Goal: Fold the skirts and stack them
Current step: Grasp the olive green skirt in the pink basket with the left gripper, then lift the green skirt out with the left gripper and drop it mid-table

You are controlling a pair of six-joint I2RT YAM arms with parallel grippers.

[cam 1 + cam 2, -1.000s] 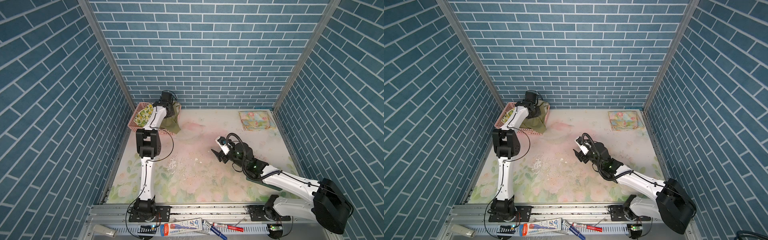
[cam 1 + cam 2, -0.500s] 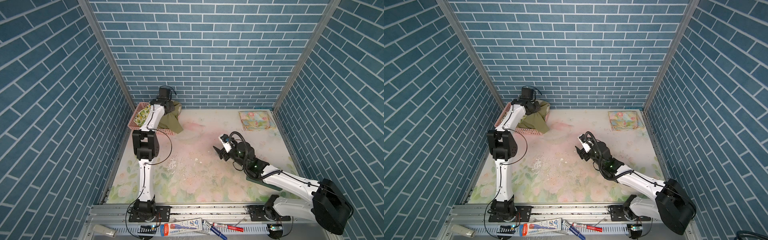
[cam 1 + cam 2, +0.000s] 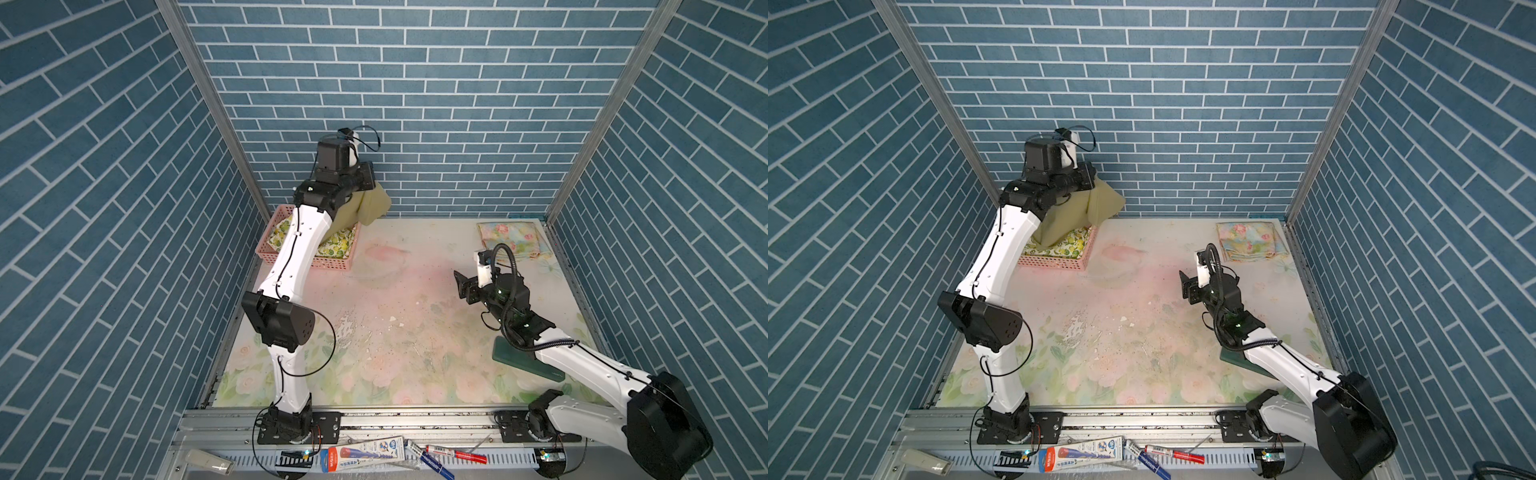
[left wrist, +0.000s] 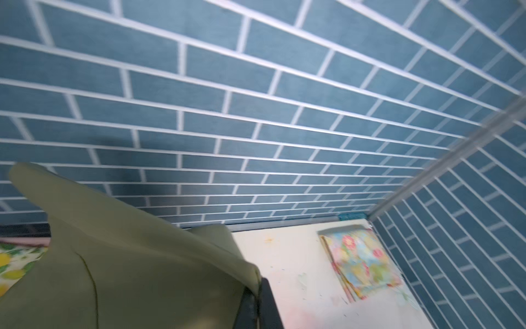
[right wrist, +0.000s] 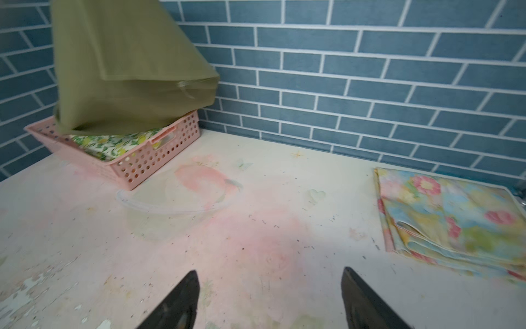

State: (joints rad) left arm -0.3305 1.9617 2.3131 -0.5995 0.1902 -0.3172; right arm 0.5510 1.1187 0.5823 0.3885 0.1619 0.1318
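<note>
- No text, label, brand, number or sign can be read in any view.
- The printed packet lying at the front rail bears lettering and a round blue emblem in both top views, all too small to make out.

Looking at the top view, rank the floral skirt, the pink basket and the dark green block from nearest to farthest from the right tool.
1. Floral skirt, back-right corner, just beyond the right tool.
2. Dark green block, under its arm.
3. Pink basket, back left.
</note>
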